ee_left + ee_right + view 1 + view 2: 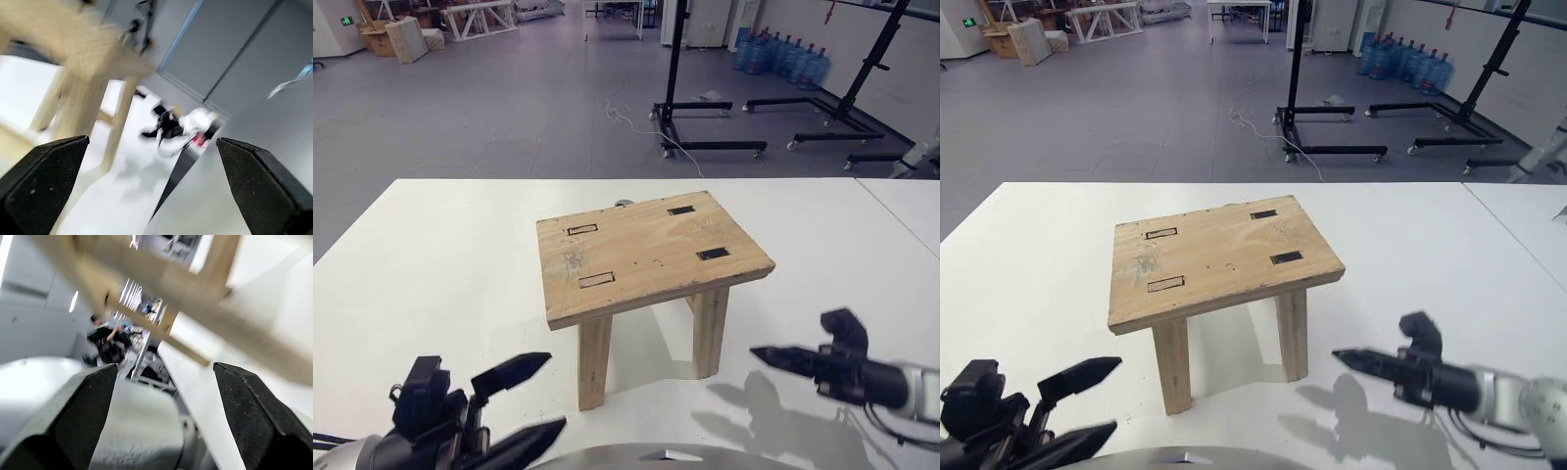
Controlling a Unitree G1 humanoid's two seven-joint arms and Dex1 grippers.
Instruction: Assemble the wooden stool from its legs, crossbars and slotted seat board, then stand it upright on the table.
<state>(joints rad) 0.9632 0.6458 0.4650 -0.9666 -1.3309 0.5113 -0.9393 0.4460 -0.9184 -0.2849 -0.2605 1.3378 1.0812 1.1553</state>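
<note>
Stool (651, 257) stands upright on the white counter (431, 255), near its middle. The seat board is on top, four slots showing, and two front legs (594, 362) are planted. Crossbars mostly hidden under the seat. Assembly looks complete.

My left end effector (553, 390) is released, fingers spread, low in front of the stool's left leg and not touching it. My right end effector (764, 354) is also released and holds nothing, just beside the right front leg (710, 331).

Risk, as I judge it: both arms sit close to the legs. A careless sideways swing on retreat could clip a leg and tip or slide the stool. The joints may be push-fit only, so a knock could loosen one.
</note>
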